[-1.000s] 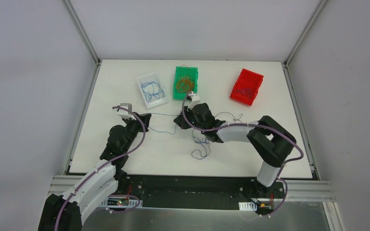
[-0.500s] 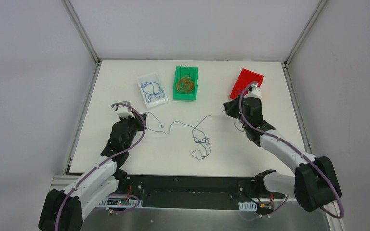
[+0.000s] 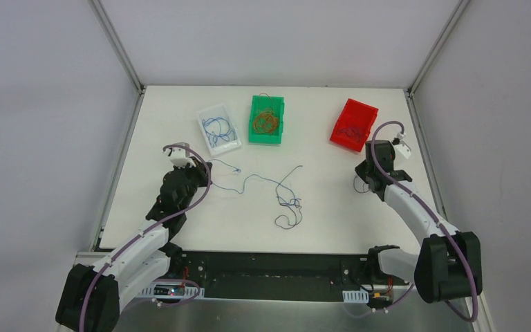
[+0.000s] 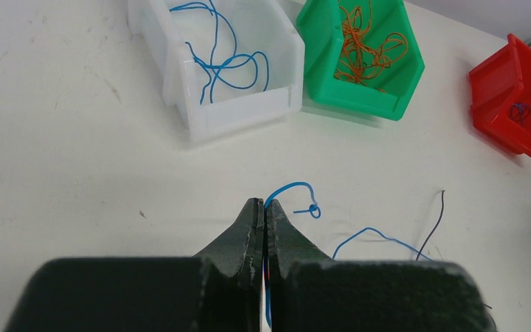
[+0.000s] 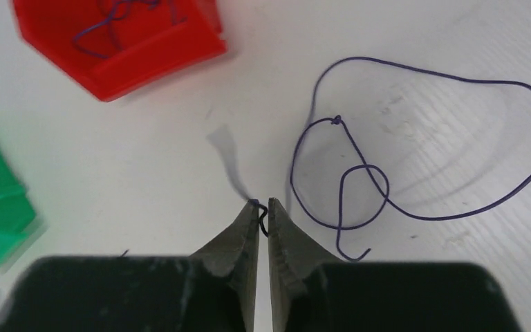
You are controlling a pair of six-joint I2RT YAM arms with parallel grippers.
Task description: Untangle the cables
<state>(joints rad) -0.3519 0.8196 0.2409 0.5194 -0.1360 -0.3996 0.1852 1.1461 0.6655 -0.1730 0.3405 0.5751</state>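
Between the tapered black tips of the left gripper [image 4: 261,207], a hair-thin blue wire [image 4: 312,209] is clamped. A looped purple wire [image 5: 337,121], knotted once, lies on the table beside the opening right gripper [image 5: 263,207].

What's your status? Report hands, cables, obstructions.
Left hand shut on blue cable. Right hand opening beside purple cable, near red bin. Remaining tangle loose mid-table. Nothing in the way.

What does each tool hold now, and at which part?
Left tool pinches the blue cable near its end; right tool is opening beside the purple cable.
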